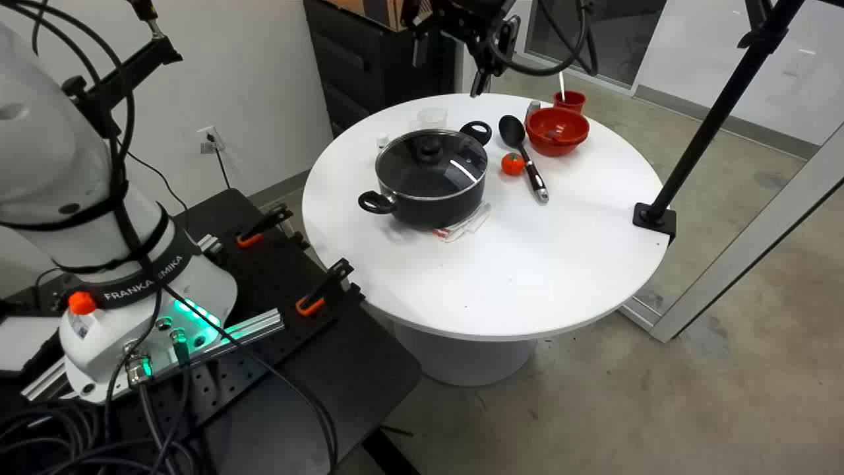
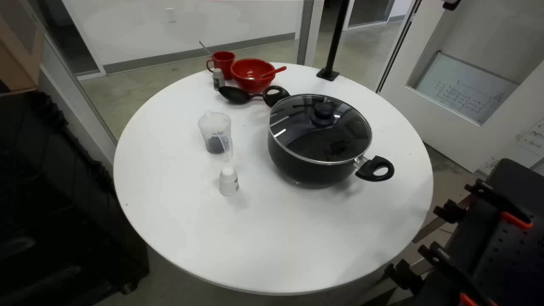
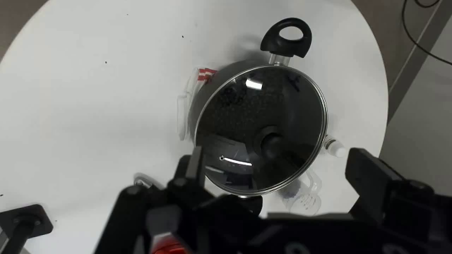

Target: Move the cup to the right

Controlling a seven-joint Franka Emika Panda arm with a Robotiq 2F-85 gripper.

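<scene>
The cup (image 2: 214, 127) is a clear see-through tumbler with something dark bluish in its bottom. A clear handle seems to show on its side. It stands upright on the white table (image 2: 178, 238) beside the black pot. It also shows faintly behind the pot in an exterior view (image 1: 432, 119). In the wrist view the cup (image 3: 304, 203) is partly covered by the pot and the gripper body. My gripper (image 3: 275, 158) is open and empty, high above the table, its fingers wide apart. It hangs near the top in an exterior view (image 1: 450, 71).
The black lidded pot (image 2: 318, 140) stands beside the cup. A small white bottle (image 2: 228, 182) stands close by. A red bowl (image 1: 557, 132), red mug (image 1: 569, 101), black spoon (image 1: 513, 132) and tomato (image 1: 513, 164) lie beyond. A black pole (image 1: 705, 125) is clamped at the table edge.
</scene>
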